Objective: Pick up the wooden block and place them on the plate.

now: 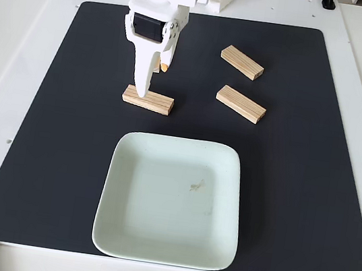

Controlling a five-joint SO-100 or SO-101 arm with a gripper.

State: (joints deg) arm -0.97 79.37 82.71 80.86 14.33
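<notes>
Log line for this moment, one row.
gripper: over left wooden block, grip unclear | three other blocks on mat | plate: no blocks

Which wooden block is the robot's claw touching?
The left wooden block, just above the plate. The gripper tip sits at its left end; two of the other blocks lie apart on the right.

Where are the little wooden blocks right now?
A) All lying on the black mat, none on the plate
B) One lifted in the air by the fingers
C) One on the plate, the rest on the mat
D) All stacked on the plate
A: four blocks lie flat on the black mat, and the plate holds none.
</notes>
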